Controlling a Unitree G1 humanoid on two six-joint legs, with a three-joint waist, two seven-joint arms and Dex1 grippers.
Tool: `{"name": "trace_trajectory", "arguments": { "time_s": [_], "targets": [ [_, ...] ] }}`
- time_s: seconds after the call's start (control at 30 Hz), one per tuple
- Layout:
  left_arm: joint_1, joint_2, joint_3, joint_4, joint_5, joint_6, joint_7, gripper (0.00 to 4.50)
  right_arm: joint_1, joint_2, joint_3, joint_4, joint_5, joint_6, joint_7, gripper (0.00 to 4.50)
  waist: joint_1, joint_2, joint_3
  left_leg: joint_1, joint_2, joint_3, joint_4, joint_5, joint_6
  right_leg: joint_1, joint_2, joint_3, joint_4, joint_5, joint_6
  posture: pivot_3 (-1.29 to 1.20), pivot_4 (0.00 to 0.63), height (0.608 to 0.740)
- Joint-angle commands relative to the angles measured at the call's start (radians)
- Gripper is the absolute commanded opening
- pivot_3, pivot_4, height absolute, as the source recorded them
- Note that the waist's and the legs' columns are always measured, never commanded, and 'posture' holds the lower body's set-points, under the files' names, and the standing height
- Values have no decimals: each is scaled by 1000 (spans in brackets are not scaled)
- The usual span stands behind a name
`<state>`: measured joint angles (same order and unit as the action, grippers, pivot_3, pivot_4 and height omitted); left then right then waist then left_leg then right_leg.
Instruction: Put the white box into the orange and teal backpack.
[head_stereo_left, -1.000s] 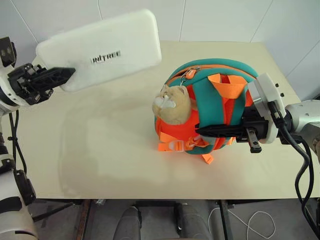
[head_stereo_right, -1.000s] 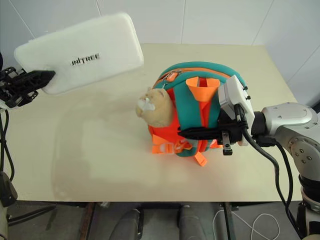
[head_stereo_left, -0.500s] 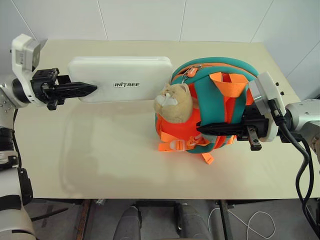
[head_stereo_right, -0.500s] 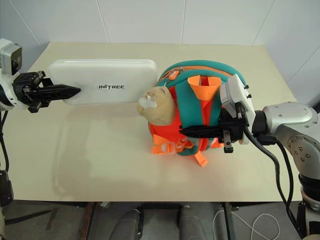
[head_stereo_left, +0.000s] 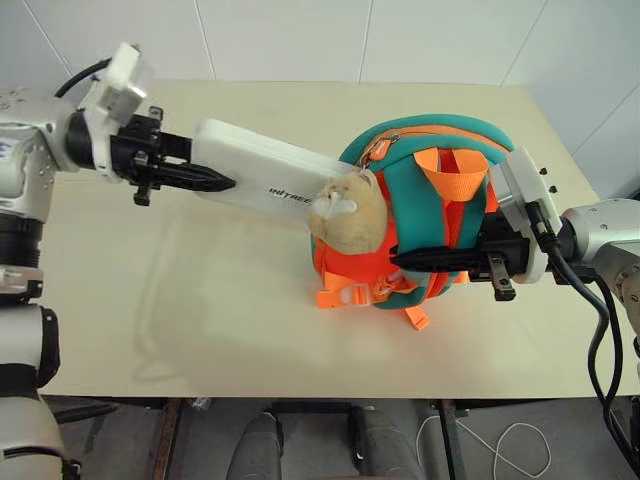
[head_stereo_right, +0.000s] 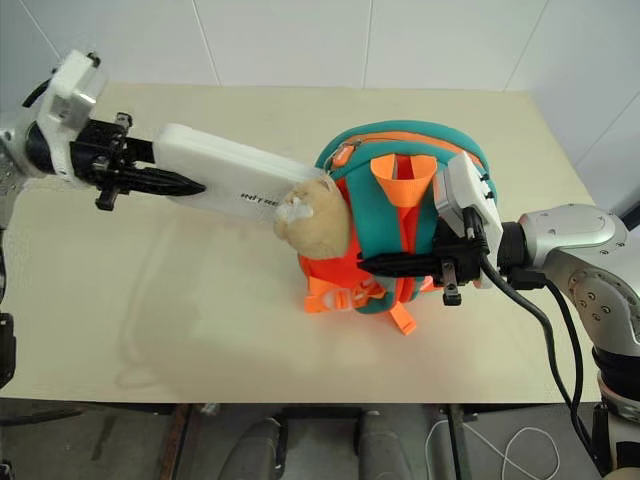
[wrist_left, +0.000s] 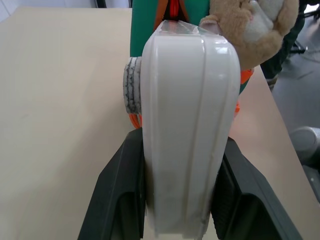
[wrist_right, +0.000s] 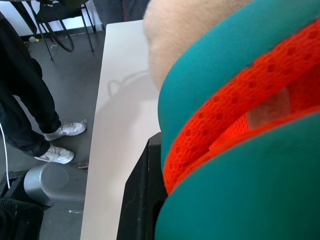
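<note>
The orange and teal backpack (head_stereo_left: 420, 215) stands upright on the counter (head_stereo_left: 200, 320), and the rest of the counter is bare. On the backpack's near side, the right gripper (head_stereo_left: 410, 260) has its fingers clamped shut on a teal strap (wrist_right: 235, 65), apparently steadying the bag. A tan plush animal (head_stereo_left: 348, 210) hangs on the side of the backpack that faces the left arm.

The white box (head_stereo_left: 265, 180) is off the counter, tilted, held at its outer end by the left gripper (head_stereo_left: 215, 183), fingers closed on either flat face of the box, as the left wrist view shows. Its leading end has reached the backpack, just behind the plush animal and below the zipper pull (head_stereo_left: 380, 148). Whether that end has entered an opening or only presses against the side cannot be told; most of the box is plainly outside.

Judged progress: pick-up done, bag secured, box brought to the backpack. Left to do: push the box fully inside and release it.

Writing: dark lettering on the top of the box (head_stereo_left: 288, 189), partly covered by the plush animal, reads roughly "INITREE". No other readable labels.

Beyond the counter edge, the right wrist view shows a person's legs and white shoes (wrist_right: 60, 142) on the floor.
</note>
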<state>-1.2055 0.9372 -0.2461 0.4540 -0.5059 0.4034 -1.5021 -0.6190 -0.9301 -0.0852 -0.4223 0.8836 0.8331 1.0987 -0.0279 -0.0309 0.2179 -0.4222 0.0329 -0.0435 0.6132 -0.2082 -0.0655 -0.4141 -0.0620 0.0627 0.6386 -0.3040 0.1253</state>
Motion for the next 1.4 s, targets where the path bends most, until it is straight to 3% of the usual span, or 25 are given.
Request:
{"name": "trace_trajectory", "arguments": {
  "time_s": [0.03,0.37,0.5,0.67,0.73,0.87,1.1,1.4],
  "targets": [
    [-42,-67,0,-42,40,17,-45,1250,-18,6,-13,-7,-2,-24,6,0,0,0,0,0,0,0,0,0,0,0,0,0,0,0,0,0,150,740],
    [-9,-331,-36,-47,197,94,147,1250,-30,29,9,10,-29,-37,13,0,1,0,0,0,0,-1,2,0,1,0,0,0,2,0,1,0,150,740],
    [-28,-480,-70,34,289,100,293,1249,-40,42,22,14,-38,-41,14,0,1,0,0,0,-1,-1,3,0,1,1,0,1,3,0,2,0,150,740],
    [-21,-538,-50,34,312,115,328,1249,-36,44,19,11,-43,-43,9,0,-7,0,0,0,-1,-1,4,0,1,1,0,2,4,1,2,0,150,740],
    [-19,-534,-48,29,322,116,328,1249,-34,46,17,10,-42,-42,6,0,-8,0,0,1,-1,-1,3,0,1,0,1,2,5,1,2,0,150,740],
    [-14,-479,-18,-25,303,164,293,2511,-26,52,16,4,-43,-44,-1,0,-6,0,0,1,-1,-1,3,0,1,0,1,2,5,1,2,0,150,740],
    [16,-292,54,-132,253,213,180,4483,-23,56,19,11,-49,-47,0,0,-6,0,0,1,-1,-1,2,0,1,0,1,3,5,0,2,0,150,740],
    [149,-119,208,-301,136,237,107,4483,-36,61,27,28,-67,-48,11,0,-4,0,0,1,-1,-1,3,0,1,0,1,3,5,0,2,0,150,740]
  ]
}}
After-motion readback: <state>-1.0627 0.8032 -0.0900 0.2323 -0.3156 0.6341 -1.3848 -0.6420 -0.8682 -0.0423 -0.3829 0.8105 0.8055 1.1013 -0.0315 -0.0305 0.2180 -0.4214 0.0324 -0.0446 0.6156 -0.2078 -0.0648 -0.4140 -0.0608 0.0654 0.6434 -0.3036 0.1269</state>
